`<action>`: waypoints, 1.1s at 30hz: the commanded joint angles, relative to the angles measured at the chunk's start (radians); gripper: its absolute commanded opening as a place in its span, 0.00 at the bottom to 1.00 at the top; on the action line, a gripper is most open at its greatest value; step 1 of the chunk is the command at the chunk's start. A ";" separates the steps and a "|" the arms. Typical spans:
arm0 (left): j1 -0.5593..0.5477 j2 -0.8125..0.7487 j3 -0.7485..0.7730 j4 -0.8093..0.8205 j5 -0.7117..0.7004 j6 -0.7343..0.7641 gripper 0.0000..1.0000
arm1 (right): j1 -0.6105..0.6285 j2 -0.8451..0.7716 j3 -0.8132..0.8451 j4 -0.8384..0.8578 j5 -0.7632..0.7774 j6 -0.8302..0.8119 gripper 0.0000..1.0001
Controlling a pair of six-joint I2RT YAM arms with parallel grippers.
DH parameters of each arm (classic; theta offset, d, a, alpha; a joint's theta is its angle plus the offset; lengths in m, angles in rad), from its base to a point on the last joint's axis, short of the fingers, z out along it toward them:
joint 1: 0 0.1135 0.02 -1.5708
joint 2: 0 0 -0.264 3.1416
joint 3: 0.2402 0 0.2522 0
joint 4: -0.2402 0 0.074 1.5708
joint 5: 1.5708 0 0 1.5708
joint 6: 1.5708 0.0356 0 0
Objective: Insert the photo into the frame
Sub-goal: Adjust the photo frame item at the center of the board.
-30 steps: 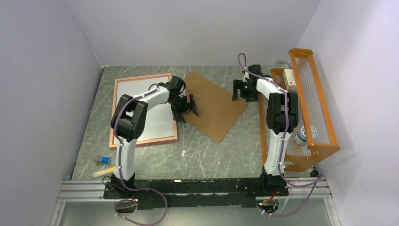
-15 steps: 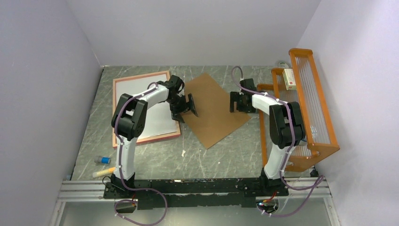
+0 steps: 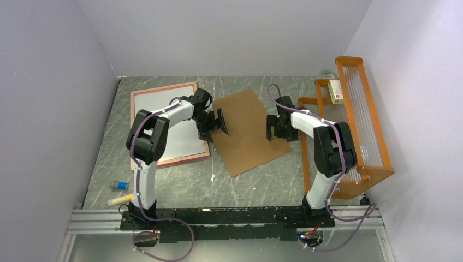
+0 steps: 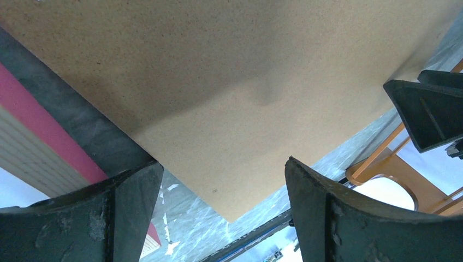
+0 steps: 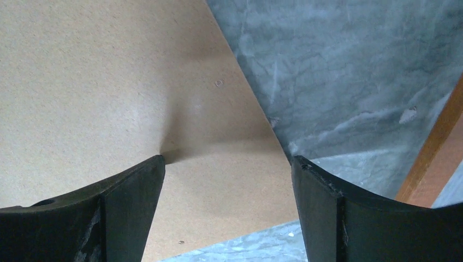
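Pink frame [image 3: 174,161]; white-backed photo [image 3: 155,106]; speckled brown board [image 3: 245,139]; orange rack [image 3: 348,60]; grey marbled table [image 3: 251,185]

A grey marbled table [image 3: 262,180] bore a pink rectangular frame [image 3: 170,161] far left and a flat brown board [image 3: 248,136] centrally. An orange wire rack [image 3: 377,174] stood right.

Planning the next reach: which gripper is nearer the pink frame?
Left. The left gripper is at the right edge of the frame; the right gripper is across the brown backing board, over its right side.
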 commanded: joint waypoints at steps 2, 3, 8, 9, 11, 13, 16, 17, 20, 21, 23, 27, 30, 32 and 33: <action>-0.040 0.122 0.010 0.103 -0.061 0.011 0.90 | 0.086 0.092 0.116 0.038 -0.178 0.033 0.88; -0.040 0.128 0.023 0.085 -0.075 0.003 0.90 | 0.081 0.109 0.131 0.050 -0.182 0.019 0.88; -0.040 0.173 0.098 0.017 -0.100 -0.006 0.90 | 0.039 0.169 0.188 0.076 -0.287 0.000 0.88; -0.040 0.184 0.107 0.020 -0.087 -0.002 0.90 | 0.038 0.172 0.186 0.081 -0.311 -0.001 0.88; -0.040 0.194 0.114 0.050 -0.043 -0.002 0.90 | 0.038 0.165 0.167 0.094 -0.356 0.010 0.87; -0.040 0.197 0.105 0.129 0.032 -0.004 0.90 | 0.038 0.138 0.123 0.111 -0.394 0.036 0.86; -0.040 0.202 0.114 0.201 0.116 -0.009 0.89 | 0.037 0.078 0.030 0.157 -0.439 0.090 0.84; -0.042 0.203 0.122 0.216 0.137 -0.005 0.89 | 0.037 0.056 0.001 0.166 -0.447 0.106 0.83; -0.045 0.214 0.171 0.220 0.184 0.025 0.90 | 0.038 0.007 -0.072 0.175 -0.474 0.136 0.83; -0.045 0.221 0.192 0.213 0.197 0.033 0.90 | 0.037 -0.003 -0.086 0.175 -0.481 0.142 0.82; -0.047 0.233 0.225 0.202 0.220 0.044 0.90 | 0.039 -0.020 -0.115 0.181 -0.492 0.155 0.82; -0.049 0.246 0.249 0.210 0.264 0.045 0.89 | 0.041 -0.048 -0.155 0.192 -0.537 0.175 0.81; -0.053 0.249 0.256 0.212 0.283 0.054 0.89 | 0.049 -0.085 -0.182 0.199 -0.565 0.193 0.81; -0.054 0.251 0.261 0.191 0.262 0.058 0.89 | 0.053 -0.102 -0.193 0.203 -0.569 0.197 0.81; -0.054 0.251 0.261 0.182 0.248 0.058 0.89 | 0.054 -0.105 -0.194 0.203 -0.568 0.197 0.81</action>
